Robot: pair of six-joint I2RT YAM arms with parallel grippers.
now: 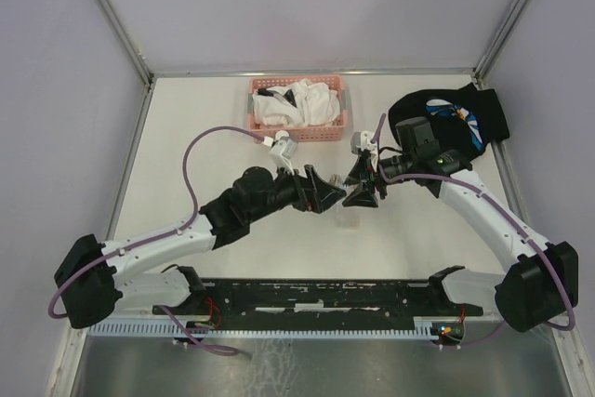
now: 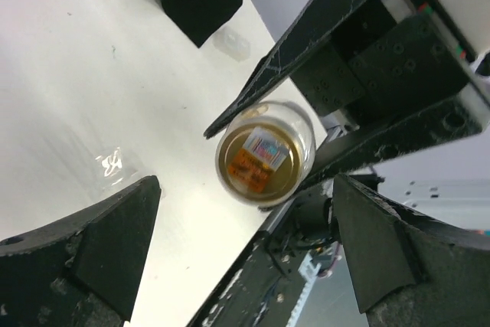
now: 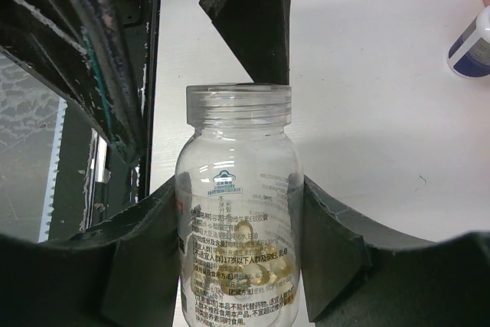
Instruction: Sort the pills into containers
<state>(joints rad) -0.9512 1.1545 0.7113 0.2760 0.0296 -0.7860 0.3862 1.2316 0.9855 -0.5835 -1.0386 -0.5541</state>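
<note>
Pills (image 3: 260, 269) lie low inside the capped clear bottle (image 3: 237, 189), which is clamped in the right gripper (image 3: 237, 216) over the middle of the table (image 1: 186, 137). Left gripper (image 2: 245, 188) stands fully apart facing the bottle, gripping nothing. Judged step: uncapping. The next move calls for closing the left gripper on the bottle's cap; the clear container is on the table near the grippers.

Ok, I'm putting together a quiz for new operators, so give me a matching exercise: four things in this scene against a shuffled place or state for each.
Things:
1. clear pill bottle
2. left gripper
3. pink basket
4. black fabric

Places or states:
A. far side of the table, holding white cloths
B. jaws wide open, gripping nothing
C. far right corner of the table
D. clamped in the right gripper, cap on

Pairs: 1-D, 2-B, 3-A, 4-C
</note>
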